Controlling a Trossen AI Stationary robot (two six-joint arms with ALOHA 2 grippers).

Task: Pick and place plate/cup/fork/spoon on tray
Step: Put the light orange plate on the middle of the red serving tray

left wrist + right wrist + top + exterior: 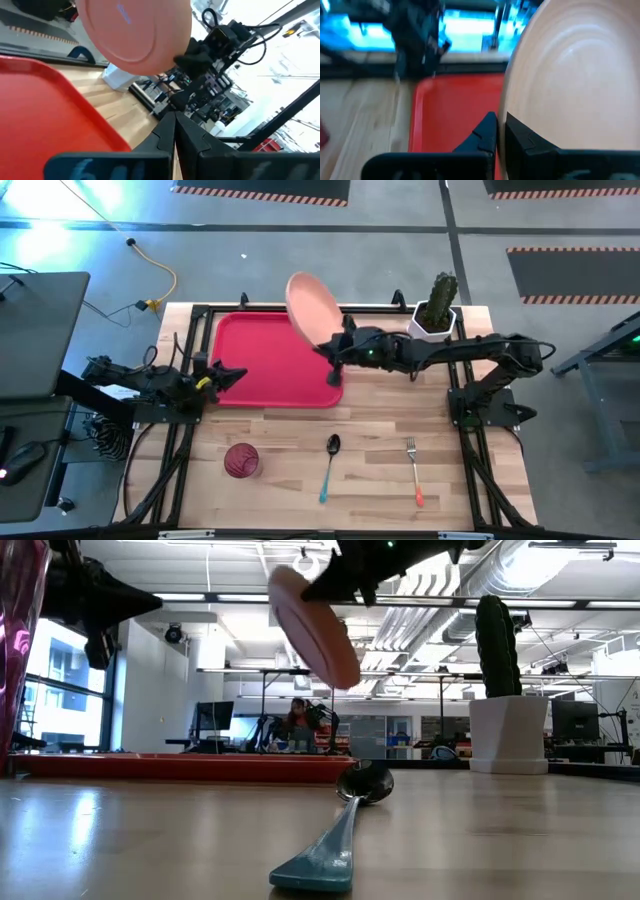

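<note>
1. R gripper (pixel 332 360) is clamped on the rim of the plate (pixel 312 307), fingers nearly together with only the rim's thickness between them. The plate is in the air, tilted steeply, over the far right part of the tray (pixel 262 365) — not set down yet.
2. L gripper (pixel 232 374) waits at the tray's left edge. Fingers look pressed together, holding nothing.
3. The cup (pixel 241 461), spoon (pixel 330 466) and fork (pixel 413 471) lie on the bare table near the front edge, well apart from the tray. The cactus pot (pixel 437 310) stands near the table's far right corner, well clear of the tray.
4. Handling, my guess: the plate looks like stiff, light plastic with a smooth face, so an edge pinch can pivot or slip. I'd take it at the rim as now and lower slowly, flattening the tilt first. The spoon and fork are thin and lie flat, hard to get under — I'd pinch mid-handle. The cup looks light and tippy, so I'd grasp across its wall.
5. Views: overhead gives the layout but not height. The low cam shows the plate (pixel 315 625) well above the tray rim (pixel 180 766). The R wrist cam shows its finger (pixel 482 132) touching the plate rim (pixel 570 75). The L wrist cam shows the plate's underside (pixel 135 30).
</note>
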